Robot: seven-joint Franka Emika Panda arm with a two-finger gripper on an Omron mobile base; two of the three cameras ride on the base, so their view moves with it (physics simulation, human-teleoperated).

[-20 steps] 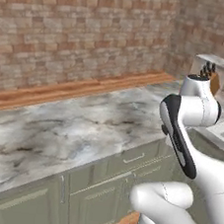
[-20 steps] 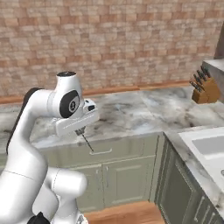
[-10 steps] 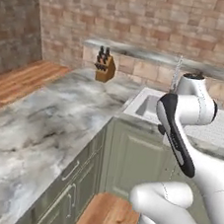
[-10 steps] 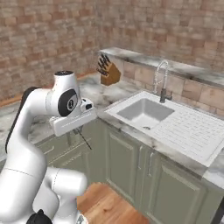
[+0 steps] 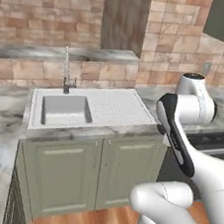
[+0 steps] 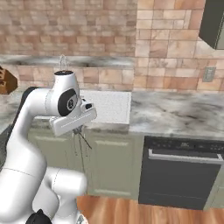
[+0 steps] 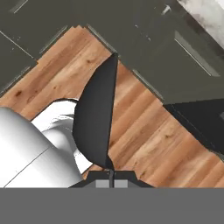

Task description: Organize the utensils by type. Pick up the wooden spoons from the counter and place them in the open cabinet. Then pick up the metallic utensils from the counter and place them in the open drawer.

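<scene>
Tool (image 7: 111, 181) clamps utensil (image 7: 97, 116); floor (image 7: 144, 131) below

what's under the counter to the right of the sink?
Under the counter right of the sink sits a dark built-in appliance with a bar handle across its front. Its inside is hidden behind the closed front. Wooden floor lies below.

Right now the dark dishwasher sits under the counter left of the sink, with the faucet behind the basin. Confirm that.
Wrong side: the right base view shows the dishwasher under the counter right of the sink. The faucet does stand behind the basin.
</scene>
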